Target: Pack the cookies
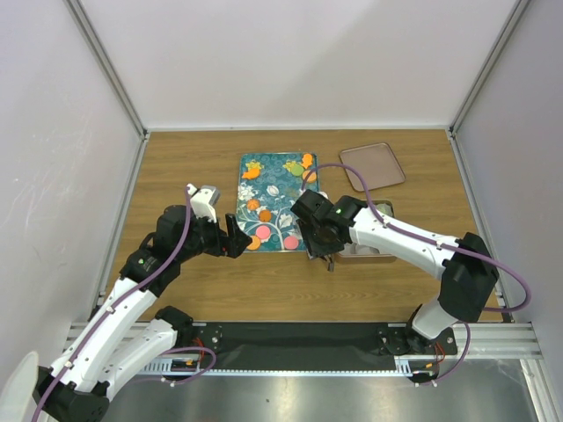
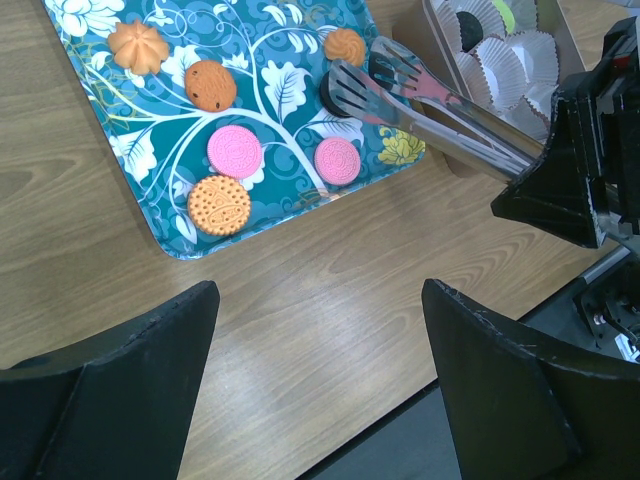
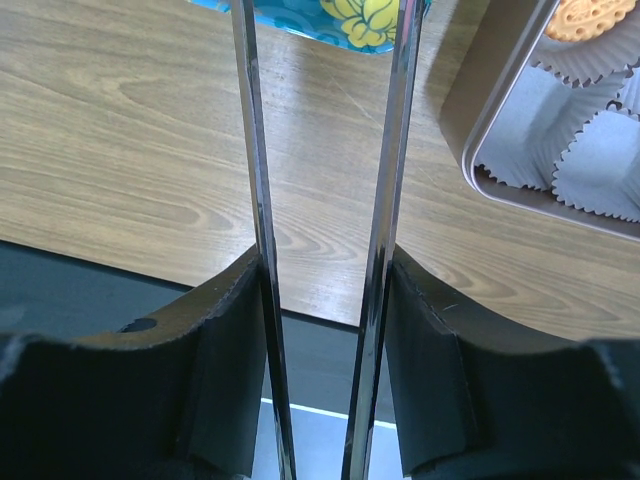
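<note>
Left gripper [image 2: 318, 300] sits apart, empty; right gripper [image 3: 325, 265] clamps one pair of tongs [image 2: 450, 105]. Many cookies [image 2: 235, 150] show upper left on one teal tray [image 2: 270, 185], a few more in the tin [image 3: 490, 90]. Wooden table [image 3: 130, 130], white walls [image 1: 290, 61].

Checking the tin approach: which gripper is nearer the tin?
Right. The right gripper, holding tongs, sits right beside the tin; the left gripper is across the tray from it.
</note>
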You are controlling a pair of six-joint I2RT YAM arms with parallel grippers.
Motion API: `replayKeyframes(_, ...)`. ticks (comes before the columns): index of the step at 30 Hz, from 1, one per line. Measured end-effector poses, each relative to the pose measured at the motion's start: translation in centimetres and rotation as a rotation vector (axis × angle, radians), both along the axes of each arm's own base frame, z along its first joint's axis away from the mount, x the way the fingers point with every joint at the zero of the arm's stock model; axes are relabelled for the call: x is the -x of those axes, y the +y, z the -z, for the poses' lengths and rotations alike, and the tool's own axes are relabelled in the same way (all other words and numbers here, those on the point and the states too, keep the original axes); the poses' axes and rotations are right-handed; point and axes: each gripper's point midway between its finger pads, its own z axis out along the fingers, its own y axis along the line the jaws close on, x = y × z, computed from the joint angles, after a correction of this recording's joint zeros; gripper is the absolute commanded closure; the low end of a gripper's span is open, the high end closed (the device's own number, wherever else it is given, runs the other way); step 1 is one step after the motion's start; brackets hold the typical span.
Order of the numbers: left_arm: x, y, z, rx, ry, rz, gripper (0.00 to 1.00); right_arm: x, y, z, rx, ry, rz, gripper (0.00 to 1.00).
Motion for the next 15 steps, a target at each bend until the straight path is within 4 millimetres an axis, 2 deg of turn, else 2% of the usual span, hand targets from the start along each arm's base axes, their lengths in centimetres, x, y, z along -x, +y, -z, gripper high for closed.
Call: replayKeyframes(15,0.0,0.0,0.0,0.000,0.000,0.000,0.11,0.0,0.1,1.3,0.018,0.021,-0.002,0.51)
